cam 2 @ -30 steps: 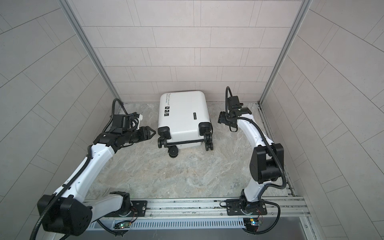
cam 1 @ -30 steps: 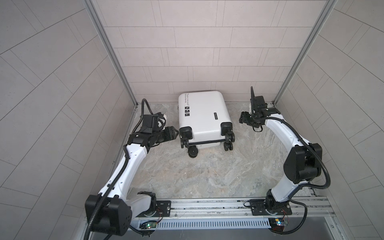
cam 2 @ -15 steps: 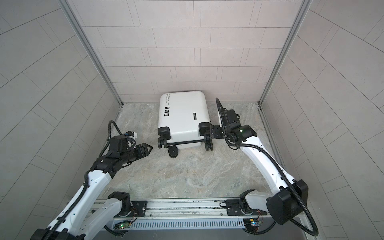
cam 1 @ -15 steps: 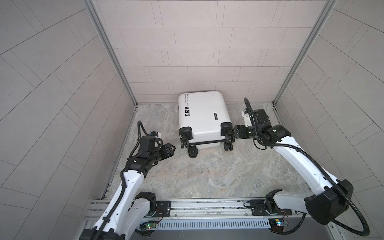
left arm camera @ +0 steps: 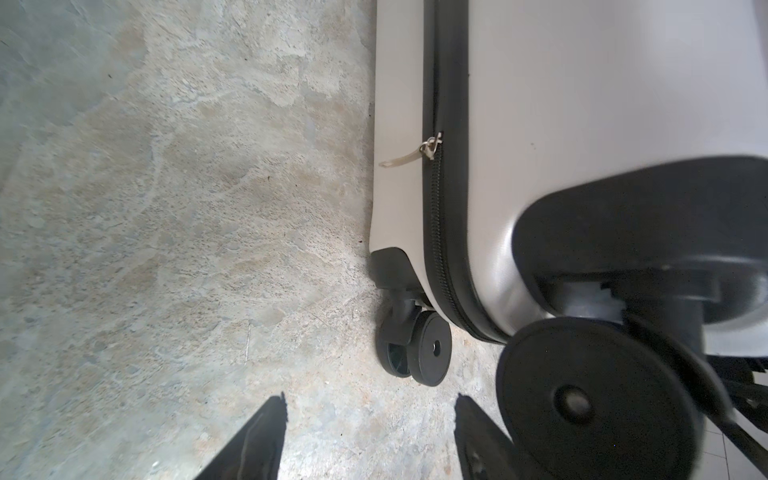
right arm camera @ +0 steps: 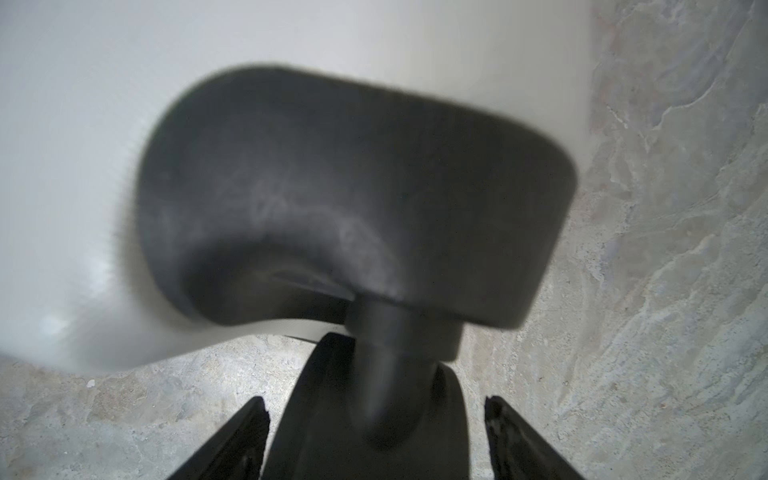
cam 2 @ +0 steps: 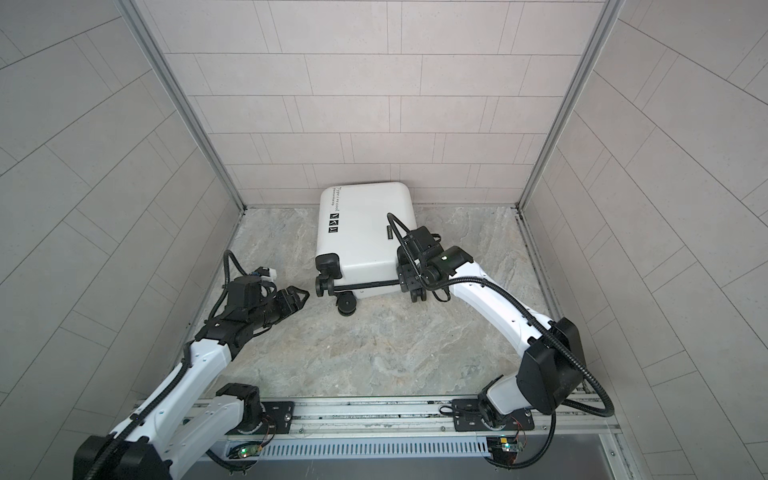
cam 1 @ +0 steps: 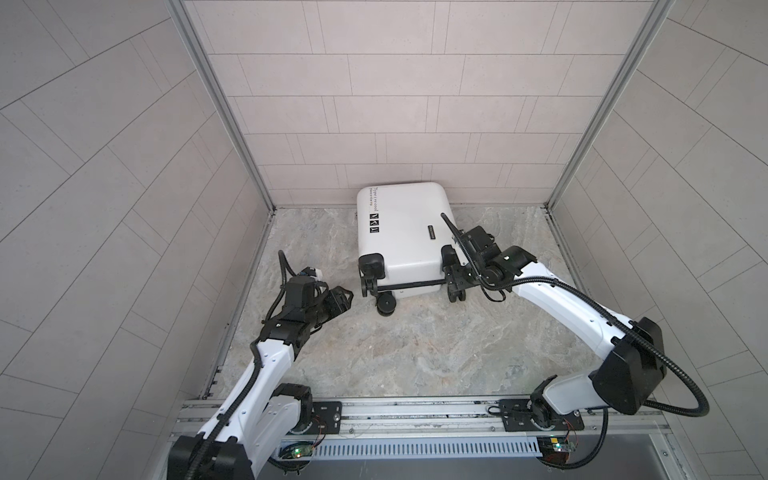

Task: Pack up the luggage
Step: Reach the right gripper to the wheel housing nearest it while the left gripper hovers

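The luggage [cam 1: 401,237] [cam 2: 361,237], a small white hard-shell suitcase, lies flat and zipped shut against the back wall, with its black wheels toward the front. My left gripper [cam 1: 347,297] [cam 2: 303,297] [left arm camera: 370,401] is open just above the floor, a short way left of the near-left wheels [left arm camera: 419,353]. The zipper pull [left arm camera: 430,147] hangs on the side facing it. My right gripper [cam 1: 451,274] [cam 2: 405,270] [right arm camera: 374,401] is open at the near-right corner. The black caster [right arm camera: 374,432] stands between its fingers, with floor showing on both sides.
Tiled walls [cam 1: 374,104] close the cell at the back and on both sides, and the suitcase's far end touches the back one. The arms' metal base rail [cam 1: 395,415] runs along the front. The marble-patterned floor [cam 1: 415,353] lies between rail and suitcase.
The right gripper has swung from the back right corner down to the suitcase's near-right wheel. The left gripper has dropped low toward the front and now points at the near-left wheels.
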